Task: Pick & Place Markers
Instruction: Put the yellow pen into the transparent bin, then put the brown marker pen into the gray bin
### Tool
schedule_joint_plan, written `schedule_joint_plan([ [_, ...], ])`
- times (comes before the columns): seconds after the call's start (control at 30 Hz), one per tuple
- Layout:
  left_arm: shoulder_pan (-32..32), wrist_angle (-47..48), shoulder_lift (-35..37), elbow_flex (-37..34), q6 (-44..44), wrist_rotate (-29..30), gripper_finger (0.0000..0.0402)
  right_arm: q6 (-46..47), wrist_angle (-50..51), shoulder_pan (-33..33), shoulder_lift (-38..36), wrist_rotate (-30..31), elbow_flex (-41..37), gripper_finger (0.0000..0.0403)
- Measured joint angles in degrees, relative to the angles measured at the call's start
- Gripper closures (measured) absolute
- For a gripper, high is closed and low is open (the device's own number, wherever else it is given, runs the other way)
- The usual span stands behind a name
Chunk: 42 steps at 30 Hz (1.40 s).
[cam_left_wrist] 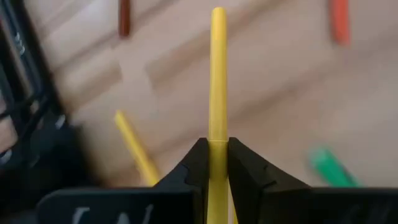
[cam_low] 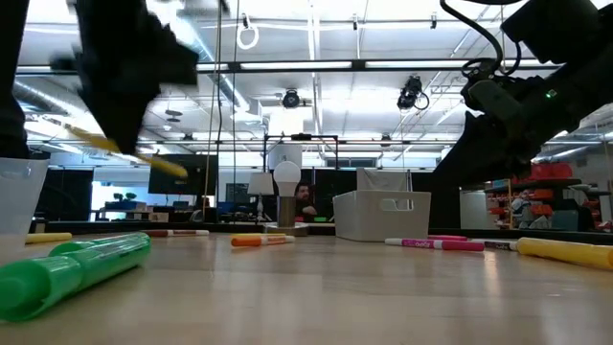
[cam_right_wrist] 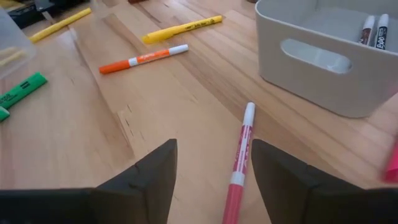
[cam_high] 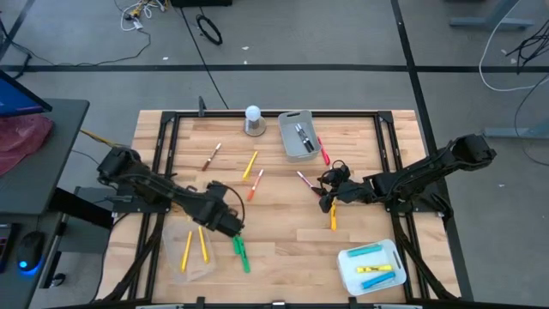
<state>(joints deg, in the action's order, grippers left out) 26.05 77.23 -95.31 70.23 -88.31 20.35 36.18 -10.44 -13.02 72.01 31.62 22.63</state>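
Desk (cam_high: 283, 215) of pale wood carried the whole job, and the grey bin (cam_high: 297, 136) at its far edge serves as the landmark for every place below. That bin already held a couple of dark markers (cam_right_wrist: 373, 28) with white ends. A clear tray (cam_high: 371, 266) with yellow and green markers sat well away from the bin, at the near right corner.

The left arm reached in from the left, far from the bin and toward the near side of the desk. Its left tool (cam_left_wrist: 217, 152) was clamped on a yellow marker (cam_left_wrist: 217, 68), which the low view showed lifted clear of the wood and tilted. A second yellow marker (cam_left_wrist: 135, 146) lay below it, and a green marker (cam_high: 242, 254) lay just beside that spot.

The right arm waited nearer the bin, its right tool (cam_right_wrist: 211, 165) standing apart and empty over a pink marker (cam_right_wrist: 239, 165) that lay between the fingers without touching them.

Loose orange (cam_right_wrist: 143, 59) and yellow (cam_right_wrist: 180, 28) markers lay between the two arms.

By my judgement the pick was done and the carry was in hand. The next move called for swinging the yellow marker across to a container, holding it level, and letting go only once it was over the rim.
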Motion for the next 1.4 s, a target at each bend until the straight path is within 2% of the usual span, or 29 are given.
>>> schedule_joint_plan([
  [0.1, 4.5, 2.3, 0.1, 8.0, -2.0, -4.9, 0.0360, -0.5, -0.1, 0.0, 0.0, 0.0, 0.0, 0.0195],
  [0.23, 12.1, 2.3, 0.2, 13.3, -12.2, -13.4, 0.0359, -0.7, -0.2, 0.0, 0.0, 0.1, 0.0, 0.0195],
  [0.4, 22.1, -1.0, 0.0, 11.3, -31.3, -23.0, 0.0360, -0.7, -0.7, 0.0, 0.0, 0.1, 0.0, 0.0195],
  [0.5, 27.0, -4.9, -0.1, 7.9, -41.6, -24.7, 0.0358, -1.4, -1.2, 0.0, 0.0, 0.1, 0.0, 0.0195],
  [0.57, 29.0, -8.1, -0.3, 5.4, -44.7, -24.8, 0.0350, -1.8, -1.4, 0.0, 0.0, 0.1, 0.0, 0.0195],
  [0.73, 28.2, -16.0, -0.3, -1.7, -44.8, -24.0, 0.0343, -2.2, -2.7, 0.0, 0.0, 0.1, 0.0, 0.0195],
  [1.0, 23.1, -16.9, -0.3, -8.0, -39.7, -23.5, 0.0336, -2.6, -3.6, 0.0, 0.0, 0.1, 0.0, 0.0195],
  [1.4, 18.5, -16.5, 0.9, -9.4, -29.3, -25.0, 0.0243, -2.6, -3.6, 0.0, 0.0, 0.0, 0.0, 0.0195],
])
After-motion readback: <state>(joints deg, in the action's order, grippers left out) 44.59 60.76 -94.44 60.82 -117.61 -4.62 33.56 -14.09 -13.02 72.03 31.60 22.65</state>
